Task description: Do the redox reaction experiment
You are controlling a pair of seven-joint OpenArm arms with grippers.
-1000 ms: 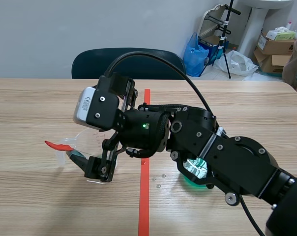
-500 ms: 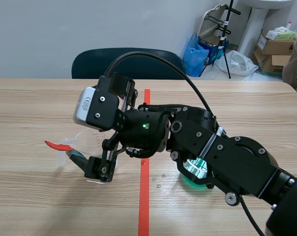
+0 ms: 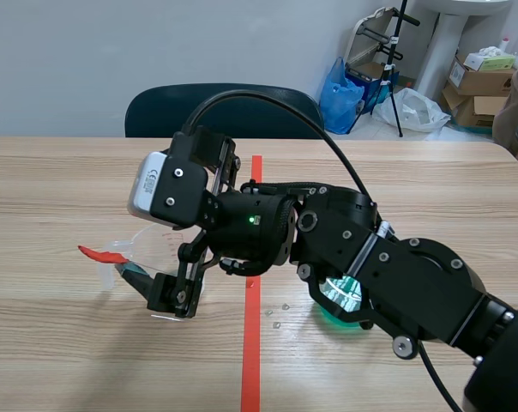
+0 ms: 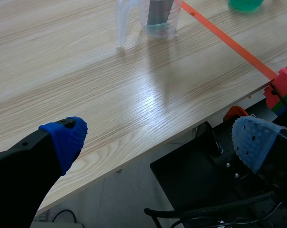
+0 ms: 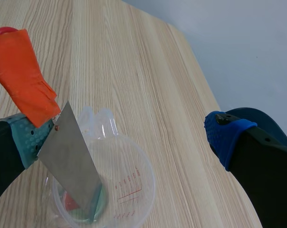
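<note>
A clear measuring cup (image 3: pixel 147 243) stands left of the orange tape line, with a little greenish liquid in its bottom. A metal strip (image 5: pixel 75 162) with an orange taped handle (image 5: pixel 22 75) leans in the cup (image 5: pixel 116 190), its upper end resting against the teal pad of one finger. My right gripper (image 5: pixel 129 137) is open, its fingers wide apart on either side of the cup; in the scene view the right gripper (image 3: pixel 152 276) comes across from the right. My left gripper (image 4: pixel 157 142) is open and holds nothing, well above the table's front edge, with the cup (image 4: pixel 157 19) far ahead.
A green dish (image 3: pixel 340 302) sits right of the tape line, mostly under the right arm, and the same green dish (image 4: pixel 245 4) shows beyond the cup. A red and green block (image 4: pixel 282 88) lies off the table's edge. A dark chair (image 3: pixel 216 107) stands behind the table.
</note>
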